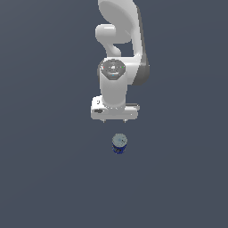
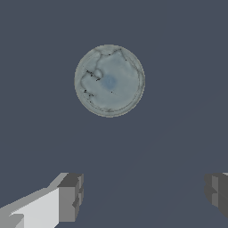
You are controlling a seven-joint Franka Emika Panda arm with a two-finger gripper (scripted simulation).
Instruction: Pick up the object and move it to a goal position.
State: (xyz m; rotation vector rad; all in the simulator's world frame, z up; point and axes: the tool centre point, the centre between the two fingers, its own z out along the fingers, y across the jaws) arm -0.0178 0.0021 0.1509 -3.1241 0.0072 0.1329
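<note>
Stands upright, the can (image 1: 119,144), long axis vertical; round silvery-grey top facing straight up, dark blue body showing clearly below the top in the exterior view; seen end-on from the wrist view (image 2: 109,80) as a full pale disc with dark crack-like marks and a bluish spot at the centre, no side wall visible there.

Sits clear of the gripper (image 1: 114,120), untouched; in the exterior view placed just below the fingertips and slightly toward that view's right of the midline between them; in the wrist view lying outside the gap between the fingers (image 2: 71,197), well apart from both, not between them.

Spread wide, the jaws, nothing held; left-hand finger pale with a grey pad, the other only partly in frame at the edge; gap between them broader than the can.

Rests on a flat, plain slate-blue surface (image 1: 44,178), uniform across both views; no edges, walls or horizon to be made out; white arm (image 1: 118,40) reaching down from the top of the exterior view.
</note>
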